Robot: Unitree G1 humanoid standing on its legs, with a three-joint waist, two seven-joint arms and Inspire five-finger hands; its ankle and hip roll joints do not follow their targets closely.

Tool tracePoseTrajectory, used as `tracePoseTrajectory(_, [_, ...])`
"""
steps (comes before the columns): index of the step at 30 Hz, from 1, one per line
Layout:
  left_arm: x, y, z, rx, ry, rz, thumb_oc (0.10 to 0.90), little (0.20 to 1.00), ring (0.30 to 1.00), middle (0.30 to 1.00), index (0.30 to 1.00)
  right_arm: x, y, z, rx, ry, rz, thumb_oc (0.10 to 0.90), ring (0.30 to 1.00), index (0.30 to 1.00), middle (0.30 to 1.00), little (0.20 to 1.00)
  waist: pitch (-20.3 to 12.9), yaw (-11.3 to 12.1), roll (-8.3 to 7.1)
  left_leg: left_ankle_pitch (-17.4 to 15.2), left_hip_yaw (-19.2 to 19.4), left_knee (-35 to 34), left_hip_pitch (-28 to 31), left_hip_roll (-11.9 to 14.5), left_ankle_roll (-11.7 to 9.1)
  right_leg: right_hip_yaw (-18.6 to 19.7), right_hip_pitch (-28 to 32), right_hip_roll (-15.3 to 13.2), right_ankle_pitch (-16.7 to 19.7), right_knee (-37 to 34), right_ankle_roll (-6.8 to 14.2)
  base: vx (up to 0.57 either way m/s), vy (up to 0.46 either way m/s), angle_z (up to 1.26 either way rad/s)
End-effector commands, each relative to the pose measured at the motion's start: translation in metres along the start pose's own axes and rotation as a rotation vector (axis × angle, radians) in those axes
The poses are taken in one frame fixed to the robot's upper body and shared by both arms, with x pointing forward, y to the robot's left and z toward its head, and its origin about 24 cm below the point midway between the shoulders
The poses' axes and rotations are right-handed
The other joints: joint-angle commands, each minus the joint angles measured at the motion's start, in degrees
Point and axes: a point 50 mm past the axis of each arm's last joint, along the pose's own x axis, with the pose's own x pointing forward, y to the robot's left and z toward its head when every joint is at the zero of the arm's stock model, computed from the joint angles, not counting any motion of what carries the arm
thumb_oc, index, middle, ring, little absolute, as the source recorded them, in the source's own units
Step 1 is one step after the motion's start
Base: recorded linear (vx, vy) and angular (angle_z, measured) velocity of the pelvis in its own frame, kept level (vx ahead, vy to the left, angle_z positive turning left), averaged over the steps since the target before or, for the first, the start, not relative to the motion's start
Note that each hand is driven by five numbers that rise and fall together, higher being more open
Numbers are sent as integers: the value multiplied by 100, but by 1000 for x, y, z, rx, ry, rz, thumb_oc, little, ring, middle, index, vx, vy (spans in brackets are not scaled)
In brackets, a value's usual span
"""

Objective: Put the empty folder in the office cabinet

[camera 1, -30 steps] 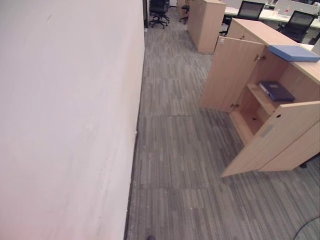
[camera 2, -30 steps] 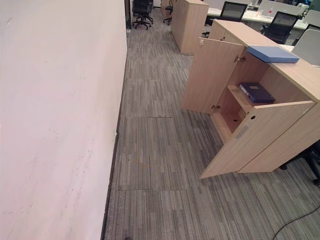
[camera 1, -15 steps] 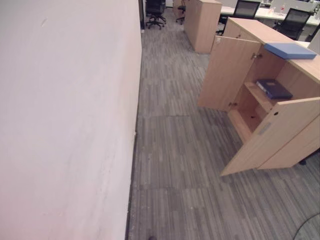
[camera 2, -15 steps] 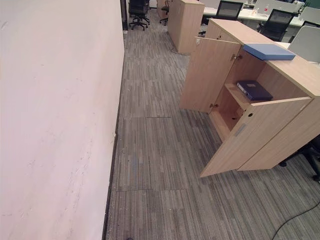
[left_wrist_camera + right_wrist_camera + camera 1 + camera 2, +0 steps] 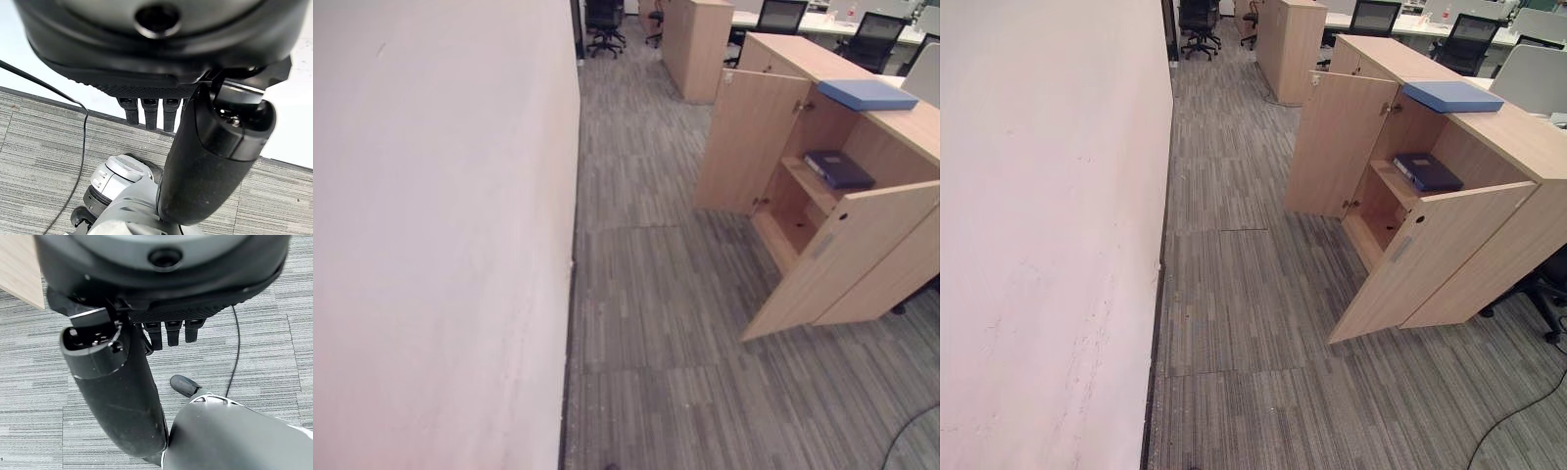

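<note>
A big pale wall [image 5: 440, 235] takes up the left side. Next to it, a grey striped carpet floor [image 5: 656, 323] runs from near to far.

On the right stands a light wooden office cabinet [image 5: 1489, 166]. Both of its doors are open. The far door [image 5: 1332, 147] swings out toward the wall side, and the near door [image 5: 1420, 264] swings out over the carpet.

A light blue folder [image 5: 1452, 95] lies flat on top of the cabinet, near its open front edge. It looks thin, flat and shaped like a rectangle, with a plain cover. Whether it is empty cannot be told. A dark blue folder [image 5: 1428, 171] lies flat on the shelf inside the cabinet, below the light blue one. It looks thicker.

Far away stands another wooden cabinet [image 5: 697, 49], with black office chairs [image 5: 604, 22] and desks [image 5: 1430, 24] around it.

The left hand [image 5: 210, 147] hangs over the carpet near the wall. Its fingers [image 5: 150, 113] point down, loose and straight, and hold nothing. The right hand [image 5: 117, 387] hangs over the carpet too. Its fingers [image 5: 173, 333] are also loose and straight, and hold nothing.
</note>
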Motion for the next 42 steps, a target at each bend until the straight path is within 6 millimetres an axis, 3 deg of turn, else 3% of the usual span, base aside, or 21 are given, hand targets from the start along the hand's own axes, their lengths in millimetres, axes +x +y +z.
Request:
tracePoseTrajectory(1, [1, 5, 0, 60, 35, 30, 800, 900, 900, 900, 900, -1, -18, -4, -79, 35, -57, 800, 900, 900, 900, 900, -69, 35, -19, -545, -598, -47, 247, -129, -33, -460, -38, -55, 69, 43, 368, 0, 0, 0])
tracePoseTrajectory(11, [2, 6, 6, 68, 22, 41, 800, 900, 900, 900, 900, -1, -19, 0, -52, 24, -64, 800, 900, 900, 900, 900, -68, 50, -1, -529, -573, -47, 158, -203, -5, -510, -84, -177, 148, 43, 444, -7, 26, 0])
tracePoseTrajectory(15, [2, 9, 13, 53, 1, 52, 800, 900, 900, 900, 900, -1, -20, 17, -65, -12, -74, 800, 900, 900, 900, 900, 70, 165, 29, -515, -278, -47, 21, -149, 6, -758, -278, -252, 361, 123, 507, -92, -11, -12])
tracePoseTrajectory(17, [2, 14, 19, 47, -15, 66, 800, 900, 900, 900, 900, -2, -16, 35, -99, -61, -65, 800, 900, 900, 900, 900, 158, 284, 20, -518, -6, -47, -43, -54, -8, -1123, -528, -303, 394, 339, 534, -41, -26, -69])
tracePoseTrajectory(18, [2, 20, 24, 47, -30, 83, 800, 900, 900, 900, 900, -2, -13, 42, -117, -80, -55, 800, 900, 900, 900, 900, 173, 258, -24, -519, 129, -47, 14, -12, -3, -1063, -559, -235, 265, 370, 480, 42, -27, -98])
tracePoseTrajectory(22, [2, 18, 26, 19, -41, 80, 800, 900, 900, 900, 900, -2, -14, 39, -128, -70, -58, 800, 900, 900, 900, 900, 188, 206, -59, -630, 194, -21, 163, -35, 15, -935, -469, -216, 155, 350, 405, 120, -38, -72])
tracePoseTrajectory(24, [2, 13, 27, 4, -47, 66, 800, 900, 900, 900, 900, -2, -18, 35, -130, -58, -67, 800, 900, 900, 900, 900, 248, 178, -57, -791, 168, 293, 135, -56, 53, -932, -430, -249, 59, 450, 351, 83, -47, -7])
tracePoseTrajectory(26, [3, 6, 34, 17, -75, 46, 800, 900, 900, 900, 900, -2, -25, 30, -135, -41, -87, 800, 900, 900, 900, 900, 372, 155, -83, -1135, 204, 1314, -323, -158, 6, -981, -422, -335, -92, 589, 238, 38, -79, 0])
tracePoseTrajectory(27, [3, 3, 35, 13, -84, 36, 800, 900, 900, 900, 900, -3, -27, 28, -146, -36, -92, 800, 900, 900, 900, 900, 416, 199, -32, -1333, 173, 1719, -407, -113, -111, -898, -336, -238, -246, 608, 211, 25, -86, -1])
tracePoseTrajectory(29, [3, 0, 34, 12, -81, 31, 800, 900, 900, 900, 900, -3, -31, 27, -163, -26, -105, 800, 900, 900, 900, 900, 494, 283, -58, -1118, 103, 2430, -717, -193, -148, -918, -292, -255, -229, 572, 85, 49, -41, -20])
tracePoseTrajectory(30, [3, 1, 29, -20, -67, 38, 800, 900, 900, 900, 900, -4, -35, 29, -168, -30, -121, 800, 900, 900, 900, 900, 582, 384, -48, -804, -123, 2814, -957, -175, -282, -799, -140, -173, -304, 526, 31, 88, -12, -35])
tracePoseTrajectory(31, [3, 1, 29, -20, -68, 38, 800, 900, 900, 900, 900, -4, -35, 29, -168, -30, -121, 800, 900, 900, 900, 900, 584, 383, -47, -805, -124, 2817, -957, -175, -282, -800, -138, -171, -304, 525, 31, 135, -1, -37])
tracePoseTrajectory(35, [2, 11, 17, -93, -27, 84, 800, 900, 900, 900, 900, -4, -32, 43, -174, -83, -117, 800, 900, 900, 900, 900, 624, 513, -216, -854, -309, 2119, -1159, 113, -274, -582, 31, -231, -421, 463, 111, 168, 24, -24])
tracePoseTrajectory(37, [2, 15, 16, -118, -26, 108, 800, 900, 900, 900, 900, -5, -30, 49, -181, -107, -119, 800, 900, 900, 900, 900, 685, 534, -204, -347, -438, 1550, -1251, 521, -391, -466, 100, -212, -492, 498, 162, 176, 100, 5])
tracePoseTrajectory(38, [1, 16, 16, -129, -30, 122, 800, 900, 900, 900, 900, -5, -30, 51, -184, -110, -125, 800, 900, 900, 900, 900, 700, 543, -120, 240, -515, 942, -1457, 984, -503, -365, 184, -205, -562, 519, 233, 218, 172, -5])
tracePoseTrajectory(39, [2, 15, 17, -131, -33, 123, 800, 900, 900, 900, 900, -5, -31, 50, -185, -106, -130, 800, 900, 900, 900, 900, 733, 574, -89, 437, -448, 620, -1450, 1170, -556, -313, 285, -205, -606, 495, 261, 165, 144, -14])
tracePoseTrajectory(42, [1, 14, 11, -111, -16, 122, 800, 900, 900, 900, 900, -4, -33, 40, -189, -79, -133, 800, 900, 900, 900, 900, 672, 608, 28, 568, -226, 276, -1304, 1318, -601, -270, 470, -180, -625, 407, 343, 191, 165, -34])
